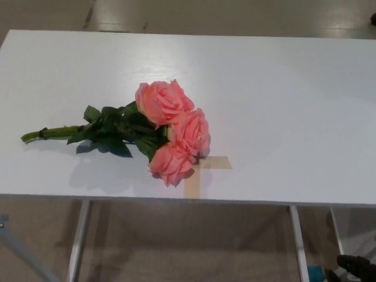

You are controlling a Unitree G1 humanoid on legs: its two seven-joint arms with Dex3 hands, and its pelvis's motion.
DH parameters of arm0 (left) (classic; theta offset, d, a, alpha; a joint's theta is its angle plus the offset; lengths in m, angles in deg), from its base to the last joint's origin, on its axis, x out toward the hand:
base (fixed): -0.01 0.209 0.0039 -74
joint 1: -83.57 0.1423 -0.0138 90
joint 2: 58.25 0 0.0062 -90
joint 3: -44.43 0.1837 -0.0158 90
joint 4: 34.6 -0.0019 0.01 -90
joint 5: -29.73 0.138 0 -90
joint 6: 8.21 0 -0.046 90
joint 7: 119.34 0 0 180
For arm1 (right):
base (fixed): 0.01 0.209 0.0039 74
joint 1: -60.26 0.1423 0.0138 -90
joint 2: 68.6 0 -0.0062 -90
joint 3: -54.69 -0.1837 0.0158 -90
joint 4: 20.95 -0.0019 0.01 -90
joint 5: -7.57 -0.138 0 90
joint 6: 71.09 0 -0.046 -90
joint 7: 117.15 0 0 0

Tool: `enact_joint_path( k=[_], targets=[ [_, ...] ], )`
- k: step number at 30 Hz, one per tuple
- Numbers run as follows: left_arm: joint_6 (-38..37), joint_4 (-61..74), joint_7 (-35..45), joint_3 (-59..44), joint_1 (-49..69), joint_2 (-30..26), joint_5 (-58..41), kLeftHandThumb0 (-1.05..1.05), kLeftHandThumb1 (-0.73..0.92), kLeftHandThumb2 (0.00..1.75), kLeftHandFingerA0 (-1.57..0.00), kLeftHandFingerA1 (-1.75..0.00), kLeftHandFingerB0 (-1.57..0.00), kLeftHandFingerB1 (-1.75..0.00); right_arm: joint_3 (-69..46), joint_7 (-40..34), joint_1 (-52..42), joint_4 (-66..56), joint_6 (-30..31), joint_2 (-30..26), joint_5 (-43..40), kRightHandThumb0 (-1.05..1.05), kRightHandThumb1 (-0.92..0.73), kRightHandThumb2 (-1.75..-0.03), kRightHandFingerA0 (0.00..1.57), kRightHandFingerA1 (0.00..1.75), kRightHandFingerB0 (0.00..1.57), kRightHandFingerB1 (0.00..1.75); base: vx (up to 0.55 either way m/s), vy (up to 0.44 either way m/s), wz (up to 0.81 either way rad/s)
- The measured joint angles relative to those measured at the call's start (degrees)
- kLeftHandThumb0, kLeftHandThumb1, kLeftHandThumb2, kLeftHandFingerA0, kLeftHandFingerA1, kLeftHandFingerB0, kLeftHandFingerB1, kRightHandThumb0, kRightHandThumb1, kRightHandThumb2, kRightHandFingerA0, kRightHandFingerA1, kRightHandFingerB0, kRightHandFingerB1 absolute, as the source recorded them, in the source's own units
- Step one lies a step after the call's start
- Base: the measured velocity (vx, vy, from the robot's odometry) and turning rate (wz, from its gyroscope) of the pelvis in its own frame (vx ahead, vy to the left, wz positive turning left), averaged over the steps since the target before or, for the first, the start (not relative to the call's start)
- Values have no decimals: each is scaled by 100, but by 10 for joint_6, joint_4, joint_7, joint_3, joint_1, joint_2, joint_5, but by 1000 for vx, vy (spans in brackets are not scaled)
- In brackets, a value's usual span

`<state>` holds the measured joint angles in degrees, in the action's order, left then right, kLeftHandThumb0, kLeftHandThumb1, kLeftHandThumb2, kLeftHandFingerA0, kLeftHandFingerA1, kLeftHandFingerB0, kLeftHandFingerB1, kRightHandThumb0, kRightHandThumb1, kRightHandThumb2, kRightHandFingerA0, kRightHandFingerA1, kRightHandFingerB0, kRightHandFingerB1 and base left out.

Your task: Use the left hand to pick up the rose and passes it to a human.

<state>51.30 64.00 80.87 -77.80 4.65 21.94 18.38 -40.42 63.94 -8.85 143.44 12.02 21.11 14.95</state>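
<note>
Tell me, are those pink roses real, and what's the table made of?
The roses look artificial, probably fabric or plastic: the petals are an even pink with no wilting, and the stems are bound in one stiff bundle. I can't be sure from here. The table top looks like white laminate or painted board with a faint sheen, on pale metal-looking legs.
</note>
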Motion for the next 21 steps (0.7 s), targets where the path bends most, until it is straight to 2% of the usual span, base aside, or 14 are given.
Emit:
enact_joint_path(
  k=[3, 4, 5, 6, 7, 12, 15, 16, 17, 18, 21],
  targets=[
    [6, -10, -1, 9, -44, -43, 22, -52, 49, 56, -32, -32, -33, -32, 0, 0, 1, 1, 0, 0, 0, -53, -79, -65, 62, 47, 49, 35, 0, 0, 0],
    [8, -14, -2, 13, -54, -53, 31, -59, 40, 68, -6, -25, -14, -36, 0, 0, 1, 1, 0, 0, 0, -53, -79, -65, 61, 46, 49, 35, 0, 0, 0],
    [11, -21, -3, 22, -64, -60, 39, -48, 43, 55, -5, -22, -15, -27, 0, 0, 0, 2, 0, -1, 0, -54, -64, -98, 54, 60, 43, 53, 0, 0, 8],
    [18, -34, -2, 37, -83, -74, 49, -48, 43, 55, -5, -22, -15, -27, 0, 0, -1, 2, 0, -1, 0, -54, -64, -98, 54, 60, 43, 53, 0, 0, 8],
    [26, -45, -1, 54, -104, -88, 60, -51, 36, 67, -5, -21, -11, -31, 0, 0, 0, 2, 0, -1, 0, -53, -79, -65, 61, 46, 50, 35, 0, 0, 0],
    [70, -91, 2, 131, -186, -138, 108, -51, 35, 68, -3, -18, -9, -29, 1, 0, 0, 2, 0, -1, 0, -53, -79, -64, 62, 47, 52, 36, 0, 0, 0],
    [92, -134, 2, 180, -246, -147, 136, -52, 35, 68, -4, -18, -10, -31, 1, 0, 0, 2, -1, -1, 0, -53, -79, -64, 62, 47, 52, 36, 0, 0, 0],
    [99, -147, 2, 195, -263, -148, 146, -52, 43, 53, -1, -23, -12, -27, 1, 0, 0, 2, -1, -1, 0, -53, -79, -64, 62, 47, 51, 35, 0, 0, 0],
    [108, -165, 2, 215, -286, -150, 158, -52, 43, 53, -1, -23, -12, -27, 1, 0, 0, 2, -1, -1, 0, -53, -79, -64, 62, 47, 51, 35, 0, 0, 0],
    [115, -178, 2, 229, -301, -150, 167, -50, 35, 73, 0, -20, -10, -36, 1, 0, -1, 2, -1, -1, 0, -53, -79, -65, 62, 47, 50, 35, 0, 0, 0],
    [135, -221, 1, 275, -347, -150, 195, -51, 35, 74, -1, -22, -6, -36, 2, 0, -4, 2, -1, -1, 0, -54, -79, -65, 62, 47, 49, 35, 0, 0, 0]
  ],
)
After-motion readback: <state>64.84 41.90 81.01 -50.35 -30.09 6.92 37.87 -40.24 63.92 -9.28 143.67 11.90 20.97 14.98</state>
